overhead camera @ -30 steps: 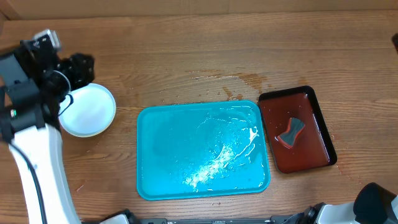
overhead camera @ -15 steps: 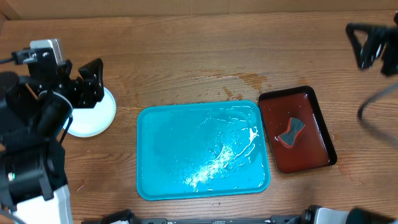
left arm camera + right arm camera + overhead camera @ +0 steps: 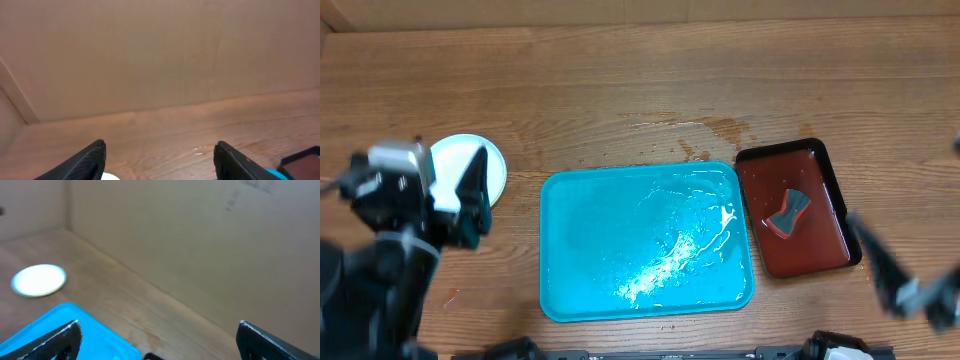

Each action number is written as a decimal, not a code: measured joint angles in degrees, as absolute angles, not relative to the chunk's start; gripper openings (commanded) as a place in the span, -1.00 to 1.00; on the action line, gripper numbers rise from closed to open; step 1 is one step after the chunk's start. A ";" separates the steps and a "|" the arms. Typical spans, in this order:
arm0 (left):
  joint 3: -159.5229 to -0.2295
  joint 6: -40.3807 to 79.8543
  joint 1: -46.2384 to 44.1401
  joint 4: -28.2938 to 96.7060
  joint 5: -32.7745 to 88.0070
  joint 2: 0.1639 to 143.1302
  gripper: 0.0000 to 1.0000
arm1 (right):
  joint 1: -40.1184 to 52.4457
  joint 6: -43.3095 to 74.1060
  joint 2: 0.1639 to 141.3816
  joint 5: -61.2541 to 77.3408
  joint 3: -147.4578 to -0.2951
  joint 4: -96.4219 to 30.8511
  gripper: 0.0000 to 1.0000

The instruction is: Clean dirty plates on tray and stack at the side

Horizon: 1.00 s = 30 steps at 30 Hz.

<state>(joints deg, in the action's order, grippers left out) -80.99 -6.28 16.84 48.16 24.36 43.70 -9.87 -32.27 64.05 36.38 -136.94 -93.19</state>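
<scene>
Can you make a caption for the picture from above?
Wet blue tray in the middle, white plate on its left, sponge in the red tray on its right.

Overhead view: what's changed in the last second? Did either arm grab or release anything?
The left gripper drew back from the far-left corner toward the near edge, jaws open and empty. The right gripper swung to the far right, then back to the near right, also open and empty. No grab or release shows. The white plate, turquoise tray, dark red tray and its sponge stayed put.
</scene>
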 measured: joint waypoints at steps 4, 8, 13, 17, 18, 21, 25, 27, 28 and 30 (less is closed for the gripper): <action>-82.21 -7.92 16.84 51.07 21.34 39.20 0.33 | -6.57 -33.61 61.82 38.02 -137.01 -96.60 1.00; -83.83 -9.69 16.84 54.92 18.79 35.64 0.40 | -4.51 -30.35 61.28 38.96 -137.01 -97.12 0.99; -86.63 -13.28 16.84 59.11 20.78 32.67 0.60 | -4.34 -22.17 61.30 37.06 -136.79 -97.12 1.00; -88.27 -16.40 16.84 61.58 27.14 30.96 0.66 | -4.34 -15.46 61.30 31.86 -136.59 -97.06 1.00; -88.49 -16.82 16.84 61.89 28.38 30.76 0.66 | -4.34 -13.74 61.30 30.02 -136.49 -96.95 0.99; -88.66 -17.65 16.84 62.22 30.70 30.59 0.66 | -4.25 -6.17 61.30 21.30 -136.38 -96.90 1.00; -88.66 -18.24 16.84 62.19 32.01 30.59 0.67 | -4.23 1.65 61.30 11.14 -136.33 -97.12 1.00; -88.66 -18.26 16.84 62.17 32.40 30.59 0.67 | -4.23 3.57 61.30 8.64 -136.33 -97.12 1.00; -88.66 -18.26 16.84 62.17 32.42 30.59 0.67 | -4.21 4.19 61.30 7.97 -136.33 -97.10 1.00; -88.66 -18.44 16.84 62.17 32.51 30.59 0.99 | -4.14 5.28 61.30 6.57 -136.33 -97.12 1.00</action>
<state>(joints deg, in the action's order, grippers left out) -88.66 -18.44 16.84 62.17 32.51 30.59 -4.14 5.28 61.30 6.57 -136.33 -97.12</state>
